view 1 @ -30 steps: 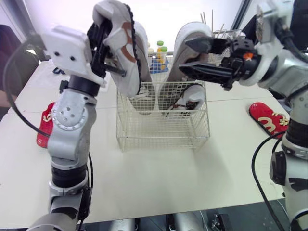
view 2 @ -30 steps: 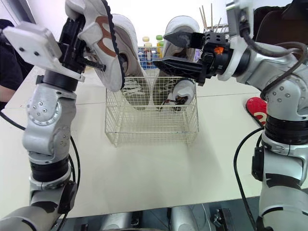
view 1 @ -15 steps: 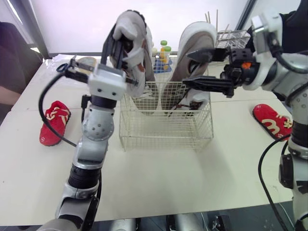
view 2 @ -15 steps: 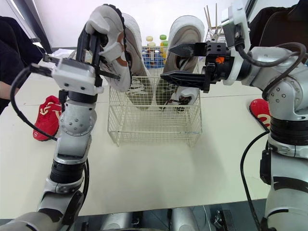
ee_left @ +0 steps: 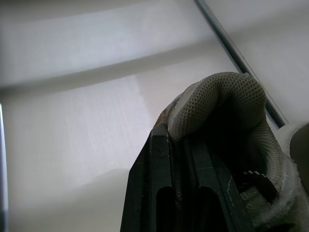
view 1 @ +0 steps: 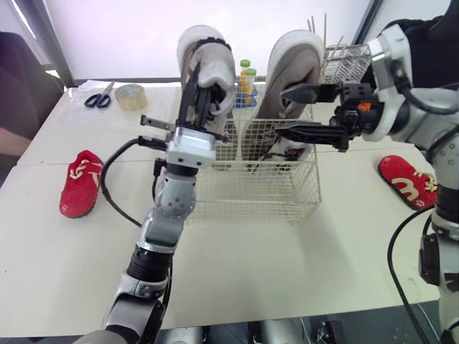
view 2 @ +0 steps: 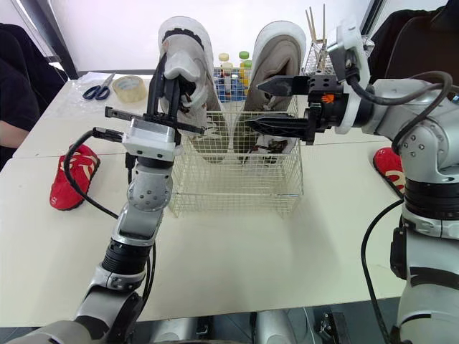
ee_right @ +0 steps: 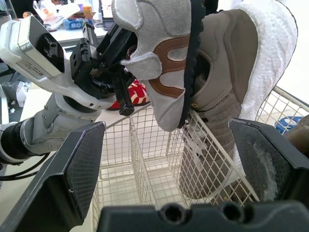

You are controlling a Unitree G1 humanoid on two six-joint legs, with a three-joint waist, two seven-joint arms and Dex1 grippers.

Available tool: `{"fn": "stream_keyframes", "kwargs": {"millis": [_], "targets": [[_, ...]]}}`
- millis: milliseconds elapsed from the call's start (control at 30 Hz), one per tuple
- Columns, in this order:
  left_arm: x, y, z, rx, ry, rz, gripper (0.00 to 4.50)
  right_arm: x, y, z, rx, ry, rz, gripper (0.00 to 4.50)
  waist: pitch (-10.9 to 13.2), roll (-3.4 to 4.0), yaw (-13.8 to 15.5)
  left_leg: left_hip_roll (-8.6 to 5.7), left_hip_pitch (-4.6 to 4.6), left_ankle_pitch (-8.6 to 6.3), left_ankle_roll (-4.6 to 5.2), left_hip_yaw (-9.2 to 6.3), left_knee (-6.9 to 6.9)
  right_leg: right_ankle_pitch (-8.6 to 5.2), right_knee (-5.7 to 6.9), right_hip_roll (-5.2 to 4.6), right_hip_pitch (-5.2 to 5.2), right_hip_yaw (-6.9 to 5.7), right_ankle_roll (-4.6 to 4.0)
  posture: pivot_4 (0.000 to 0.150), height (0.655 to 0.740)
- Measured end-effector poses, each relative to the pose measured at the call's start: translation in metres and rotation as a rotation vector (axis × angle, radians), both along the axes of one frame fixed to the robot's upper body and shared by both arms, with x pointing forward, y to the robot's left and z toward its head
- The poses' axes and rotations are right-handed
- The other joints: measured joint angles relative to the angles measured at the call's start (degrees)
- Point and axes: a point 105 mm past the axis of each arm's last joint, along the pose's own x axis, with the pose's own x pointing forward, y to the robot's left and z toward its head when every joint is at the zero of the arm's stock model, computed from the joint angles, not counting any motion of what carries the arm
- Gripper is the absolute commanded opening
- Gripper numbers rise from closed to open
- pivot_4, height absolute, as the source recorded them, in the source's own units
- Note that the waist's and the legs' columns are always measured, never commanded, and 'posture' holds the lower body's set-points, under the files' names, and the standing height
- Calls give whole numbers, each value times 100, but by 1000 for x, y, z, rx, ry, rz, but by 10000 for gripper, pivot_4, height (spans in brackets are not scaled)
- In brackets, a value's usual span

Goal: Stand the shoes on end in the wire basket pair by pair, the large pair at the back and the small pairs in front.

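Observation:
My left gripper is shut on the collar of a small white sneaker with brown trim, held upright over the back left of the wire basket. In the left wrist view the fingers pinch the mesh collar. A beige large shoe stands on end just behind it. Another large shoe stands at the back right, with a small white shoe below it. My right gripper is open beside that shoe, touching nothing. Red small shoes lie on the table at the left and right.
Scissors and a tape roll lie at the back left. Bottles and a wire rack with sticks stand behind the basket. A person's dark sleeve shows at the left edge.
My left arm has swung the white sneaker rightward and down, from left of the basket to over its back left corner. The right gripper has stayed open beside the right shoe.

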Motion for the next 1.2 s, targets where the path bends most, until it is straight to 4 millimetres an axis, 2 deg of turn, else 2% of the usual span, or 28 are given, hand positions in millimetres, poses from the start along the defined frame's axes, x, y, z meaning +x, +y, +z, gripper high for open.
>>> {"fn": "stream_keyframes", "kwargs": {"millis": [133,300,400,633,733,900,967,1000,1200], "targets": [[-5,2,-12,-35,38,-2,584,1,5,-3,-22,10,23,45000,1,2,-2,0,-1,-1,1,1,-3,0,-4,-2,-2,0,0,1500,7400],[-6,8,-17,-53,83,22,584,0,11,7,-29,-20,46,45000,0,2,-11,0,-1,-1,1,1,-5,-1,-4,-4,-2,-2,-1,1500,7400],[-11,14,-23,-86,117,36,584,1,13,6,-40,-11,56,45000,-1,4,-11,0,-1,-2,1,3,-13,-1,-13,-6,-2,-2,-1,1500,7400],[-5,22,-52,-67,235,66,584,2,18,6,-38,-9,71,45000,-1,7,-16,0,-1,-2,1,3,-20,-2,-14,-7,-6,-3,-4,1500,7400],[3,27,-71,-54,301,90,584,3,19,5,-31,-9,76,45000,-1,8,-19,0,-2,-2,1,4,-25,-2,-15,-8,-8,-3,-4,1500,7400],[2,30,-76,-38,301,86,584,5,21,5,-17,-11,82,45000,-3,12,-19,0,-1,-2,0,7,-30,-2,-16,-10,-10,-3,-4,1500,7400],[0,30,-79,-27,300,80,7266,5,21,5,-18,-13,80,45000,-6,16,-20,0,-1,-2,0,7,-32,-4,-17,-11,-10,-3,-6,1500,7400],[-1,31,-81,-24,304,73,9241,5,21,5,-19,-16,78,45000,-11,24,-21,0,0,-2,0,10,-34,-10,-17,-14,-10,-3,-18,1500,7400],[-3,34,-86,-1,332,45,38411,6,21,6,-20,-32,75,45000,-23,46,-22,1,0,-1,0,26,-44,-13,-18,-29,-11,-9,-22,1500,7400]]}}
